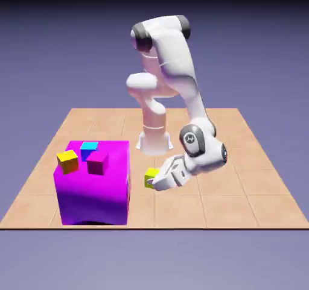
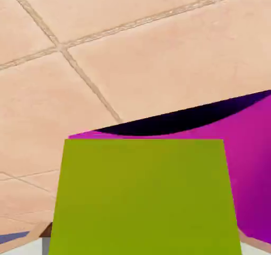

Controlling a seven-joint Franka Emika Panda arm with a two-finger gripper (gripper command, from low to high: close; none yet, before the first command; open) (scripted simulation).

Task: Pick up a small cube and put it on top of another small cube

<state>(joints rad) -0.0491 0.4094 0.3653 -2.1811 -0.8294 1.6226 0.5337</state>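
The tiled table (image 1: pixel 241 162) spreads out wide, and the white Franka arm (image 1: pixel 175 59) bends down from its base at the far edge with the hand well above the tiles. The big magenta block (image 1: pixel 93 183) stands toward the exterior view's left. It is no container, but three little cubes sit on its top face: a golden-yellow cube (image 1: pixel 67 161) nearest the left edge, a cyan cube (image 1: pixel 89 149) behind, and a magenta cube (image 1: pixel 97 163) just beside them.

The small lemon-yellow cube (image 1: pixel 150 176) is held above the table just right of the big block, and the gripper (image 1: pixel 158 183) is right at it. In the hand view the small cube (image 2: pixel 145 195) fills the lower frame and hides the fingertips. The jaws have come together as far as the cube lets them, so I'd say they are clamped on it.

So the grasp looks made. It is already lifted; carrying and setting it on another small cube are left.
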